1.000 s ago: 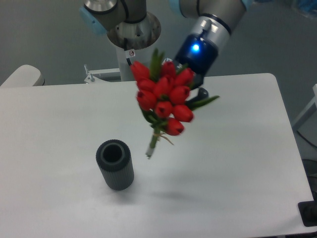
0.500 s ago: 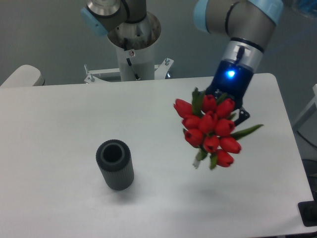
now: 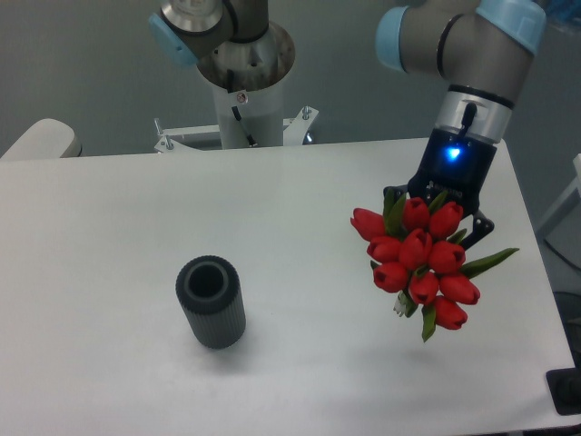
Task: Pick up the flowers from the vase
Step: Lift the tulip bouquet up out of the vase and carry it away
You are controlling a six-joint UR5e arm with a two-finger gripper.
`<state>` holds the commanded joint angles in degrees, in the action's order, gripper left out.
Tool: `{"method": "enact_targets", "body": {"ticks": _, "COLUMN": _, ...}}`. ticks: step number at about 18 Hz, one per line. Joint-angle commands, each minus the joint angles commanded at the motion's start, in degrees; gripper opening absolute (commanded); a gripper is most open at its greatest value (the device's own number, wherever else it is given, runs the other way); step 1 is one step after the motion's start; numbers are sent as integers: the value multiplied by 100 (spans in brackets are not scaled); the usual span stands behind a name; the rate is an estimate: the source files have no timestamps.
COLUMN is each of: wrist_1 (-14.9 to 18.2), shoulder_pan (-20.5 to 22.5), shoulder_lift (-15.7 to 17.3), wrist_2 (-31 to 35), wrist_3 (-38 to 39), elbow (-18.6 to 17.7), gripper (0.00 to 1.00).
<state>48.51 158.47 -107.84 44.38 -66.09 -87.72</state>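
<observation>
One camera view: the tool (image 3: 442,202) pinches the tulip bunch (image 3: 421,259) and has carried it rightward over the past second, now well apart from the empty ribbed vase (image 3: 211,301) on the worktop (image 3: 109,218); the pickup looks essentially done

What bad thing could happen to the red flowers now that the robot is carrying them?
The pincer is mostly hidden behind the flowers, so how firmly it holds them is unclear; the bunch might slip and drop onto the table. The bunch also hangs near the table's right side, so a dropped bunch might roll off that edge. The vase stands far to the left, so it seems safe from a knock.
</observation>
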Motion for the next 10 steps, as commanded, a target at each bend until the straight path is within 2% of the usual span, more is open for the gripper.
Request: {"method": "enact_targets", "body": {"ticks": 10, "wrist_1": 9, "shoulder_pan": 9, "shoulder_lift": -9, "wrist_2": 0, "wrist_3": -70, "elbow": 70, "gripper": 30}}
